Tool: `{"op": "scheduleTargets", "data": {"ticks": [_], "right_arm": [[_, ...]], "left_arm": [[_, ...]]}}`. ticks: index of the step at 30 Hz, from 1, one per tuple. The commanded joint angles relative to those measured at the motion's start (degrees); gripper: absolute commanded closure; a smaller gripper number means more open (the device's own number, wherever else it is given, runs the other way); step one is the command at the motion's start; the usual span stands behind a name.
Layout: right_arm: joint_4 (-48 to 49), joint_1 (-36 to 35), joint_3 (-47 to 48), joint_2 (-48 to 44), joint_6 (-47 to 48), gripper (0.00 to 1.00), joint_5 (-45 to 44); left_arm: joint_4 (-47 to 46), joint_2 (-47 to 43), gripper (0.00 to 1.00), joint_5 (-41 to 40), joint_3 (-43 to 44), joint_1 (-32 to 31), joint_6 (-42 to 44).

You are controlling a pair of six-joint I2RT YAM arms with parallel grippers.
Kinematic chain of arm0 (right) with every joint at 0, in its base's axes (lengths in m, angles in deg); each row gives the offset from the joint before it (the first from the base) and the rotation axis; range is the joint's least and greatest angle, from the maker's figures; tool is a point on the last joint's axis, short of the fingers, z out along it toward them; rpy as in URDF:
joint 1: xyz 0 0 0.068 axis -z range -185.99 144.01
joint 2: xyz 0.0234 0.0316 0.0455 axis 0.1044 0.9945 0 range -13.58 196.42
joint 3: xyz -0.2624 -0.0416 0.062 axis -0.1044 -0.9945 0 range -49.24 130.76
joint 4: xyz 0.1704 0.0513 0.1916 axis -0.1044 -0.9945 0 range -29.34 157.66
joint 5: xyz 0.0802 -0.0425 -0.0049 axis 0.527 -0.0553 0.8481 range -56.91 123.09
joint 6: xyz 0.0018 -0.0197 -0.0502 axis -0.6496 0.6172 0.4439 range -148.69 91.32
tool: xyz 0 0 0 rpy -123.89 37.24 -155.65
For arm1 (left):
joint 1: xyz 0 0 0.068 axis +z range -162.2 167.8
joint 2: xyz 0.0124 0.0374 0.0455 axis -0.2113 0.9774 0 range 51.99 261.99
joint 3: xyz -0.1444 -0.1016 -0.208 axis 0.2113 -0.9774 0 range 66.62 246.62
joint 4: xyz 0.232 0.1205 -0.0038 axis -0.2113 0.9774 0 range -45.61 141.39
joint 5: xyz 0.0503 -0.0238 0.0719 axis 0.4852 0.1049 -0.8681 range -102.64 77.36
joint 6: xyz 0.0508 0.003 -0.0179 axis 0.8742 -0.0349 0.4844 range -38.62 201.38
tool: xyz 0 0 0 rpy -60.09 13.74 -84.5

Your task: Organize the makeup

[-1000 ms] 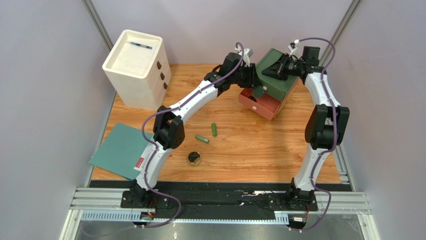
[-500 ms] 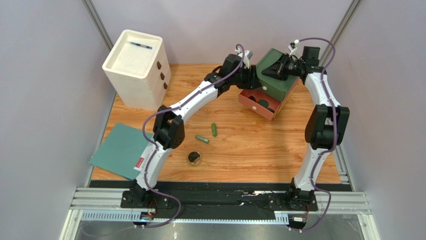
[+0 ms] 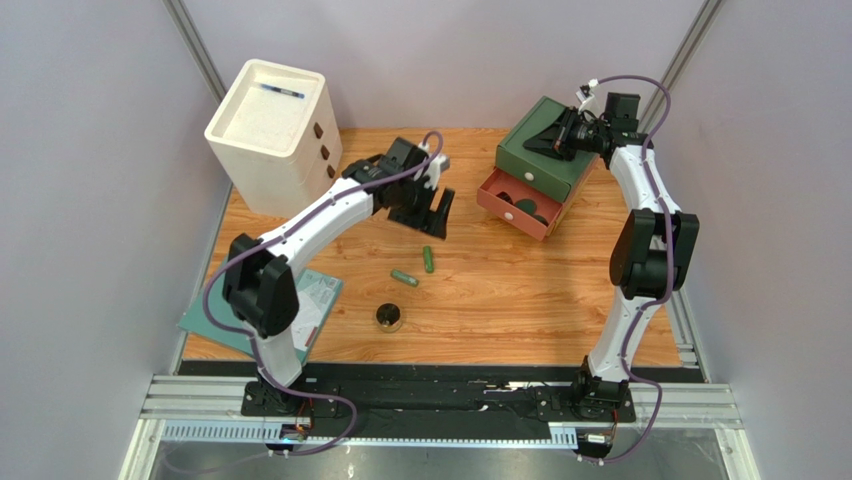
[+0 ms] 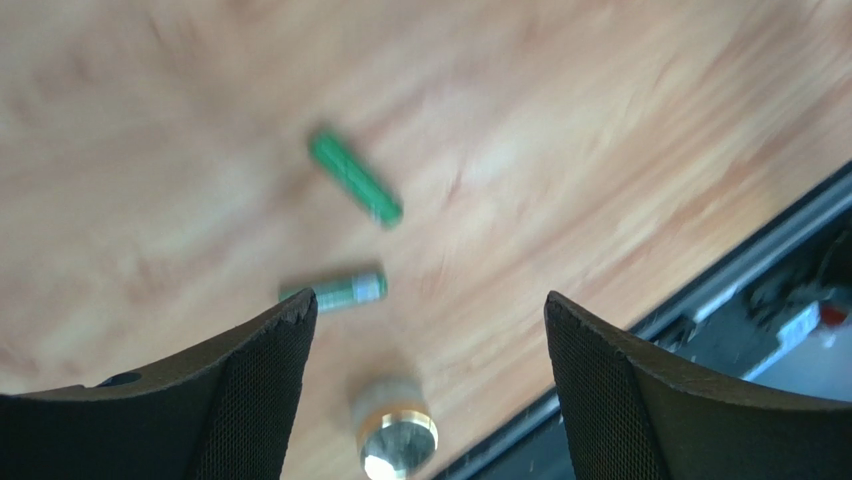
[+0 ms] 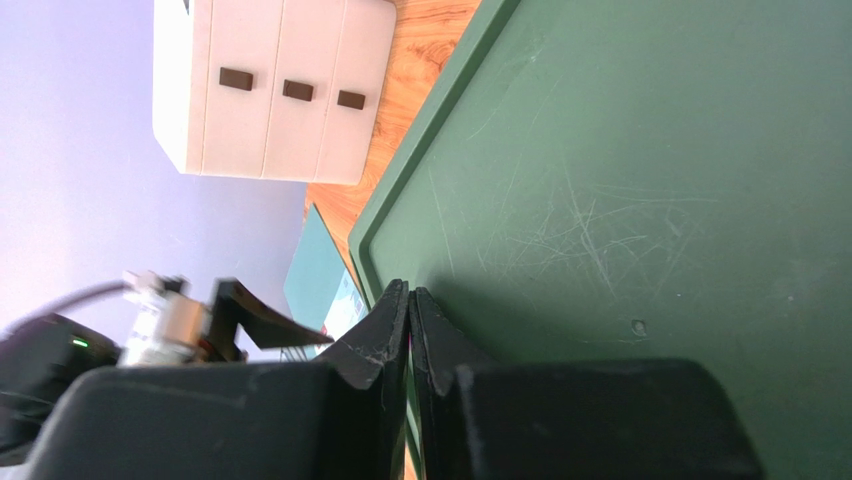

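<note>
Two small green plastic tubes [image 3: 428, 259] loose on the wooden table [image 3: 520, 300], near each other but not touching, the second tube [image 3: 403, 278] a little closer to the arm bases. One gold-rimmed round compact with a dark lid [image 3: 389, 317] closer again to the bases, apart from both tubes.

Put away, by the look of it: dark round jars [image 3: 527, 208] inside the pulled-out salmon-pink drawer [image 3: 512, 224] of the dark green box [image 3: 545, 160] at the far right. At least two of them, exact number not clear from above. No little bottles visible anywhere.

Judged past the start but not finished: jars stowed, three pieces left out on the table, drawer not yet pushed in.

Left pincer [image 3: 432, 215] over the table just beyond the tubes, spread wide and holding nothing, with both tubes and the compact showing between its black fingers [image 4: 250, 370] in the wrist view, blurred. Probably lining up for one of the tubes, though which one cannot be told.

Right pincer [image 3: 550, 140] closed on itself with nothing between the tips, resting on or just above the scratched top of the green box.

Further out, one white three-drawer cabinet [image 3: 270, 135] at the far left, with one thin blue pen [image 3: 280, 90] lying on its top. One teal sheet [image 3: 235, 300] at the near left edge, partly under the left arm.
</note>
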Motion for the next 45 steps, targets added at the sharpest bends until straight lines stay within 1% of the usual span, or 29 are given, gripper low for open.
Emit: {"op": "scheduleTargets", "data": {"ticks": [1, 2, 3, 4, 7, 8, 10, 14, 18, 22, 27, 30, 32, 33, 34, 35, 37, 38, 40, 41, 44, 45], "right_arm": [[-11.75, -0.29, -6.98, 11.55, 5.35, 0.90, -11.11], [-11.75, -0.29, -7.07, 11.64, 5.26, 0.90, -11.20], [-11.66, -0.29, -7.33, 11.64, 5.26, 0.90, -11.20], [-11.66, -0.29, -7.42, 11.64, 5.35, 0.90, -11.20], [-11.49, -0.38, -7.77, 11.64, 5.26, 0.90, -11.29], [-11.31, -0.38, -7.86, 11.64, 5.18, 0.90, -11.20], [-11.31, -0.46, -7.86, 11.73, 5.09, 0.90, -11.03], [-11.22, -0.46, -7.78, 11.82, 5.09, 0.90, -11.03], [-11.40, -0.46, -7.77, 11.90, 5.09, 0.90, -11.03], [-11.40, -0.46, -7.77, 11.82, 5.17, 0.90, -11.03], [-11.49, -0.46, -7.77, 11.90, 5.26, 0.90, -11.11], [-11.49, -0.46, -7.78, 11.90, 5.35, 0.90, -11.11], [-11.57, -0.46, -7.77, 11.99, 5.35, 0.90, -11.11], [-11.57, -0.46, -7.69, 12.08, 5.35, 0.90, -11.11], [-11.66, -0.46, -7.69, 12.17, 5.35, 0.90, -11.11], [-11.75, -0.46, -7.51, 12.17, 5.35, 0.90, -11.20], [-11.66, -0.46, -7.51, 12.25, 5.35, 0.90, -11.20], [-11.66, -0.46, -7.42, 12.26, 5.35, 0.90, -11.20], [-11.75, -0.46, -7.33, 12.43, 5.35, 0.90, -11.20], [-11.92, -0.46, -7.25, 12.34, 5.35, 0.90, -11.20], [-11.93, -0.38, -6.81, 12.52, 5.35, 0.90, -11.20], [-11.93, -0.46, -6.72, 12.61, 5.44, 0.90, -11.20]], "left_arm": [[9.50, -8.08, 0.12, -0.01, -11.94, -0.80, 0.44], [9.76, -10.62, 0.12, 0.08, -15.79, -0.97, -0.27], [10.20, -11.60, 0.11, 0.08, -17.22, -1.06, -0.89], [11.94, -12.39, 0.01, -0.35, -18.28, -1.32, -1.24], [15.37, -13.80, 0.00, -2.72, -20.13, -2.55, -0.64], [15.91, -13.98, 0.01, -5.08, -21.01, -3.68, -0.37], [16.09, -13.89, 0.00, -6.94, -22.15, -4.57, -0.02], [14.60, -11.79, 0.01, -5.99, -25.23, -5.36, -0.10], [13.45, -8.63, 0.01, -4.75, -26.46, -7.03, 0.25], [12.23, -6.42, 0.01, -8.43, -26.99, -9.14, 1.39], [10.47, -2.65, 0.01, -9.23, -27.52, -9.93, 1.13], [9.77, -0.71, 0.04, -10.11, -27.87, -10.37, 1.21], [9.33, 0.17, 0.09, -10.73, -28.05, -10.38, 1.13], [9.15, 0.34, 0.16, -10.99, -28.05, -10.38, 1.04], [9.15, 0.52, 0.21, -11.08, -27.96, -10.38, 1.04], [9.15, 0.61, 0.36, -11.17, -27.96, -10.46, 0.86], [9.41, 0.52, 0.53, -11.43, -28.05, -10.46, 0.86], [9.59, 0.35, 0.69, -11.43, -28.05, -10.38, 1.04], [10.02, 0.00, 0.81, -11.34, -27.35, -10.38, 1.30], [10.46, -0.18, 1.00, -11.26, -26.82, -10.38, 1.74], [12.05, -0.80, 1.00, -11.78, -22.44, -10.38, 2.96], [12.31, -0.97, 1.00, -12.39, -19.20, -10.38, 3.15]]}}
